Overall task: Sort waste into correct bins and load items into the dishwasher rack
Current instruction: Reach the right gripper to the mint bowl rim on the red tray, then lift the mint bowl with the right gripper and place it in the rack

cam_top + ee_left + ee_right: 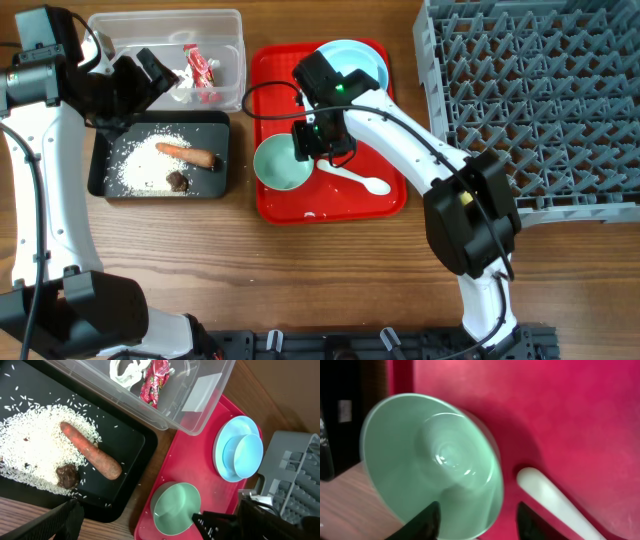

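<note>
While the left tool [150, 72] hangs over the near edge of the clear tub [230, 30], both of its fingers [60, 522] show in the left wrist view. It is fully open, and it touches nothing. The tub holds crumpled white tissue [127, 370] and the red-and-white wrapper [155, 382]. Just beside it on the table [300, 270], the black tray [215, 130] carries loose white rice [140, 165], with the orange-brown sausage-like piece [187, 154] and the small dark brown lump [178, 181] lying on it.

On the red serving tray [330, 200], the right tool [479, 510] is spread apart. Its fingers [427, 520] straddle the rim of the mint-green bowl [282, 163], one over the inside and one outside, gripping nothing. The white spoon [355, 178] lies just beside the bowl. Behind them, the pale blue bowl [243, 452] sits on the light blue plate [222, 460]. The grey dishwasher rack [540, 100] stands furthest right.
</note>
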Robot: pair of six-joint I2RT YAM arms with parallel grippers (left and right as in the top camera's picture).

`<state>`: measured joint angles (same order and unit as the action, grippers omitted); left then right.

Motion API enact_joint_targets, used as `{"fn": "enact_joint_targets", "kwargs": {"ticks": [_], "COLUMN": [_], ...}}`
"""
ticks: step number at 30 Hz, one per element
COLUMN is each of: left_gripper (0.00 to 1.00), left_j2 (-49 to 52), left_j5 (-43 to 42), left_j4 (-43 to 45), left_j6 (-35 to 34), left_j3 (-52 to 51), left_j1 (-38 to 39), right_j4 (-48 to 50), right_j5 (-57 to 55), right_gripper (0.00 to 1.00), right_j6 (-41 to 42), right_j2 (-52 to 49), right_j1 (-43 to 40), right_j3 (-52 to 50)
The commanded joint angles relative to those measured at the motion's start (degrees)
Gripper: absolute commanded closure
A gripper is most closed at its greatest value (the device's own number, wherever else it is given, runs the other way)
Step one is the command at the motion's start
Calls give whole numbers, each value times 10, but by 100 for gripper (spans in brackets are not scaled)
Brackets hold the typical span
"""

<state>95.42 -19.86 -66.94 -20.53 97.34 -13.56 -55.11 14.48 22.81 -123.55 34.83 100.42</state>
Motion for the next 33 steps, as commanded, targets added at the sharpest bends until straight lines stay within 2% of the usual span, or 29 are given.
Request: {"fn": "enact_joint_targets", "kwargs": {"ticks": [1,3,7,10,13,14,16,18,20,27,30,33], "left_gripper": [0,0,0,0,0,0,0,0,0,0,0,0], "left_j2": [0,0,0,0,0,0,0,0,0,0,0,0], "left_j5": [-11,-11,-11,-11,-11,-11,-11,-11,-11,-11,-11,-11], "left_j4": [-2,-2,-2,-2,-2,-2,-2,-2,-2,-2,-2,-2], "left_j6": [-9,-9,-9,-9,-9,-9,-9,-9,-9,-9,-9,-9], "left_j3": [2,2,2,2,2,2,2,2,2,2,2,2], "left_j1": [-1,-1,-1,-1,-1,-1,-1,-1,-1,-1,-1,-1], "right_j4": [17,20,28,24,26,28,30,29,28,23,-8,-48], "right_j5": [-16,-16,-16,-15,-15,-15,-15,-15,-15,-16,-33,-119], "right_gripper": [76,87,88,95,96,95,69,67,96,96,96,96], "right_j6": [9,14,14,13,14,18,18,18,16,24,9,-10], "right_j2": [-11,-13,-23,-31,-33,-33,-33,-33,-33,-21,26,99], "right_j1": [-2,-2,-2,-3,-3,-3,-3,-3,-3,-5,-16,-39], "right_j3": [-26,-27,-27,-27,-27,-27,-27,-27,-27,-19,3,30]}}
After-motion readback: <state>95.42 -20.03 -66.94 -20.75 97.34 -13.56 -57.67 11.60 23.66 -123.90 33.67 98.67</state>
